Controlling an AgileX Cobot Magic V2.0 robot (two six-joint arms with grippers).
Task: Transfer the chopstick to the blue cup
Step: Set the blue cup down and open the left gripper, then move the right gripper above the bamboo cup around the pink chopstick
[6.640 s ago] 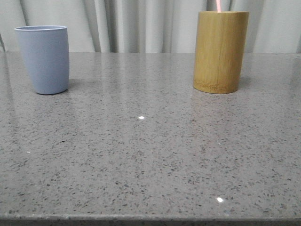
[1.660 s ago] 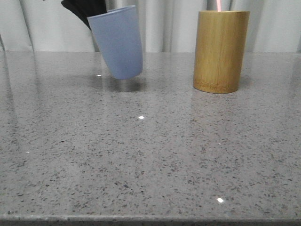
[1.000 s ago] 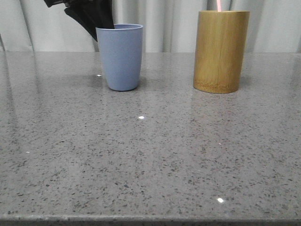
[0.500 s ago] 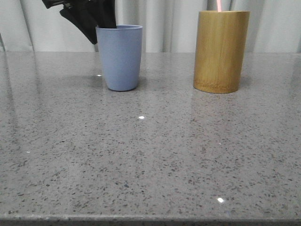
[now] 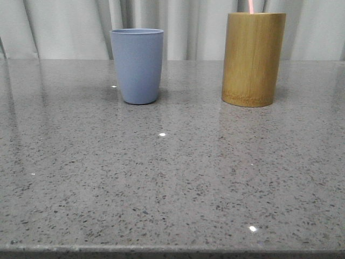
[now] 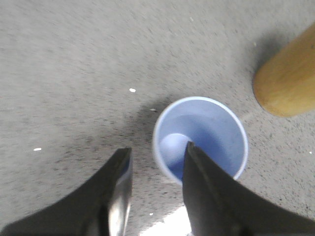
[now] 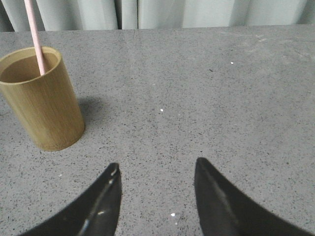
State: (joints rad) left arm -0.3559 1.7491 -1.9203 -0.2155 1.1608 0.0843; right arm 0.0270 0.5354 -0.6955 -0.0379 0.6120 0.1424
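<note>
The blue cup point(image 5: 137, 65) stands upright on the grey table, left of the tan bamboo holder point(image 5: 253, 58). A pale pink chopstick point(image 5: 251, 6) pokes out of the holder's top. From the left wrist view I look down into the empty blue cup point(image 6: 211, 132); my left gripper point(image 6: 158, 151) hangs open above it, one finger over the cup's rim, holding nothing. In the right wrist view the chopstick point(image 7: 34, 37) leans in the bamboo holder point(image 7: 42, 101). My right gripper point(image 7: 156, 169) is open over bare table, off to the holder's side. Neither gripper shows in the front view.
The speckled grey table point(image 5: 172, 178) stretches to a front edge near the camera. Pale curtains point(image 5: 188, 27) hang behind it. The bamboo holder point(image 6: 288, 73) lies close beside the cup in the left wrist view.
The left gripper carried the blue cup rightward, set it upright left of the bamboo holder, let go, and has now risen out of the front view.
</note>
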